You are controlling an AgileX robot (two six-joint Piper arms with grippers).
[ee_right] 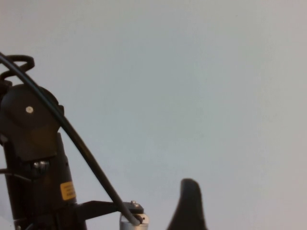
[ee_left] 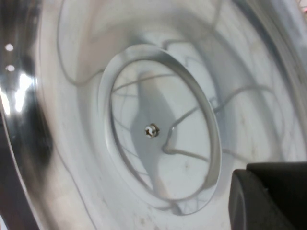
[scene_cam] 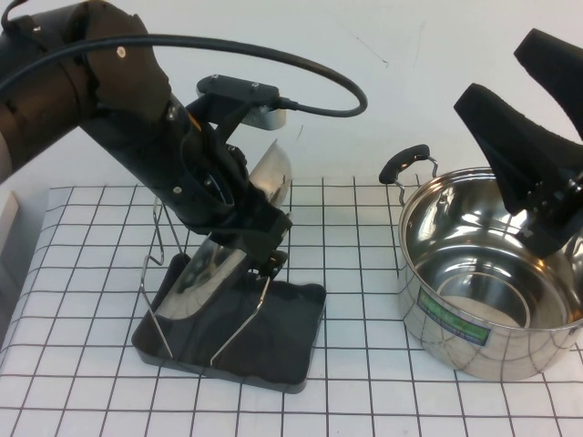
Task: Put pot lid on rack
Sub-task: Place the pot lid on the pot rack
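The pot lid (scene_cam: 208,269) stands tilted on edge between the wire supports of the rack (scene_cam: 282,350), a dark grey tray at the left. Its upper rim shows behind my left arm. My left gripper (scene_cam: 267,253) is low over the rack and shut on the lid's rim. The left wrist view is filled by the lid's shiny inner side (ee_left: 158,96), with its centre screw and one black finger (ee_left: 271,196) across it. The knob is hidden. My right gripper (scene_cam: 496,77) is open and empty, raised above the pot at the right. One of its fingertips (ee_right: 190,196) shows against the wall.
A deep steel pot (scene_cam: 492,282) with a green label and black handles stands at the right on the checked table cover (scene_cam: 364,273). My left arm's bulk and cable hang over the rack's back left.
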